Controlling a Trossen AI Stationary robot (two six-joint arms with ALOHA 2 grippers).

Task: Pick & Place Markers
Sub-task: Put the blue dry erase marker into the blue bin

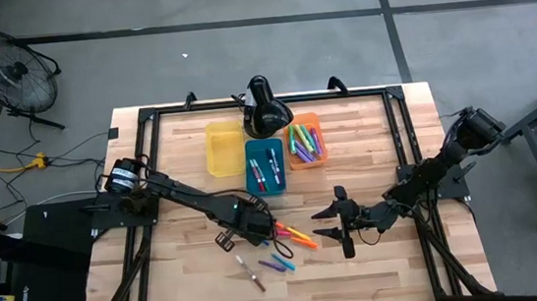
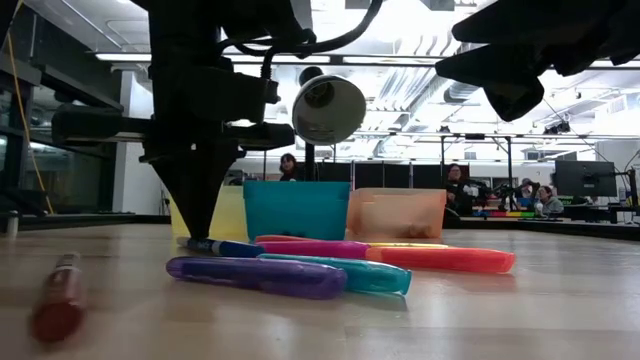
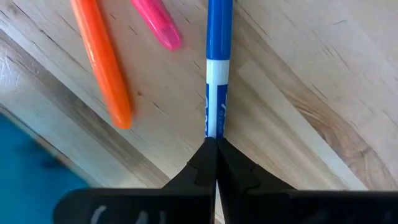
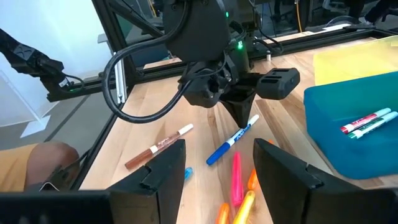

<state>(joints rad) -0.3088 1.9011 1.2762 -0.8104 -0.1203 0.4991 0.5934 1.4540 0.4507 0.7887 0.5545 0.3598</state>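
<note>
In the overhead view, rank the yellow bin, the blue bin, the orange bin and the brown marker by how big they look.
1. Yellow bin and blue bin: look about alike, so no ranking between them.
2. Orange bin: slightly smaller.
3. Brown marker: far the smallest.

No text, label, brand or number can be read anywhere. The blue marker (image 3: 216,93) carries some blue print on its white barrel in the left wrist view, but the letters cannot be made out. The markers lying in the teal bin (image 4: 354,134) also show coloured marks on their white barrels, too small to read.
</note>
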